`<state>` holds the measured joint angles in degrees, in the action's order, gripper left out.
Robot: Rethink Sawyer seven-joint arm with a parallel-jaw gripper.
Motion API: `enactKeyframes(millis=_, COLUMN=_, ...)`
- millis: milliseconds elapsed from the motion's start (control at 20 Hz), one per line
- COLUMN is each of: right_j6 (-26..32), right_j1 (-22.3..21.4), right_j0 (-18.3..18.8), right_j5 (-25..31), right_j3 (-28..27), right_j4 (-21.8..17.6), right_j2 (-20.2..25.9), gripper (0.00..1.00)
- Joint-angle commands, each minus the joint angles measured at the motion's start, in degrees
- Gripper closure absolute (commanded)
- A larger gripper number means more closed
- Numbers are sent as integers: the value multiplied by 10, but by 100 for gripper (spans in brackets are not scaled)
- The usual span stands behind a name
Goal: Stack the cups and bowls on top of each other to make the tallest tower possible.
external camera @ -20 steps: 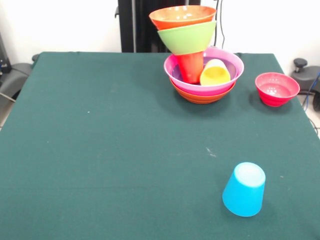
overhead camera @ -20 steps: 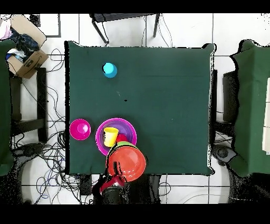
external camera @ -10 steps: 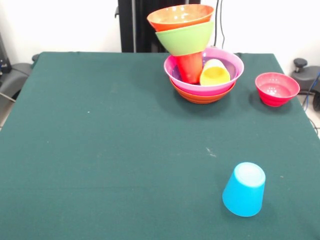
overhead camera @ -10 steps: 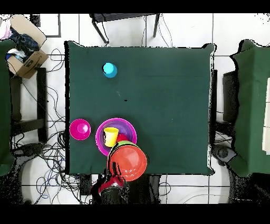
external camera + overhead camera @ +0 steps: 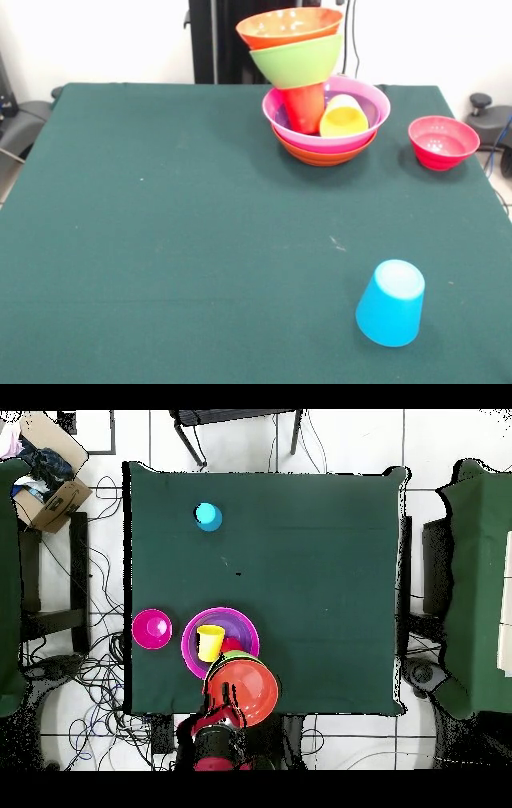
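The tower stands at the table's far side: an orange bowl (image 5: 324, 154) lowest, a magenta bowl (image 5: 352, 138) in it with a purple bowl (image 5: 373, 102) inside. A red cup (image 5: 305, 108) stands in them and carries a tilted lime green bowl (image 5: 298, 60) and an orange bowl (image 5: 288, 26). A yellow cup (image 5: 344, 118) lies on its side in the purple bowl. A light blue cup (image 5: 391, 302) stands upside down near the front right. A small crimson bowl (image 5: 442, 142) sits right of the tower. The small blue bowl is hidden. Only the red and black arm (image 5: 215, 736) shows, behind the tower.
The green cloth table (image 5: 160, 224) spans the front view. In the overhead view a cardboard box (image 5: 45, 474) sits off the table's top left corner, cables lie on the floor and a chair (image 5: 235, 424) stands at the table's top edge.
The top lime and orange bowls have shifted slightly on the red cup. The arm at the table's edge has moved a little in the overhead view.
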<state>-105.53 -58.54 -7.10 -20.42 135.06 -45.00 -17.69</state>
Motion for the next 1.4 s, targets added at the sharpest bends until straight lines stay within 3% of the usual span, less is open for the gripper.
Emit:
enactKeyframes(millis=50, right_j6=-80, right_j1=30, right_j0=11, right_j5=156, right_j3=-58, right_j4=94, right_j2=135, gripper=0)
enactKeyframes(millis=500, right_j6=-67, right_j1=144, right_j0=-49, right_j5=137, right_j3=-139, right_j4=125, right_j2=90, gripper=0)
enactKeyframes(millis=850, right_j6=-46, right_j1=78, right_j0=-51, right_j5=233, right_j3=-127, right_j4=152, right_j2=119, gripper=0)
enactKeyframes(millis=1000, right_j6=-18, right_j1=22, right_j0=-8, right_j5=279, right_j3=-100, right_j4=156, right_j2=161, gripper=0)
enactKeyframes(millis=1150, right_j6=26, right_j1=-54, right_j0=60, right_j5=328, right_j3=-58, right_j4=170, right_j2=226, gripper=0)
enactKeyframes(millis=1400, right_j6=112, right_j1=-166, right_j0=179, right_j5=379, right_j3=22, right_j4=234, right_j2=337, gripper=0)
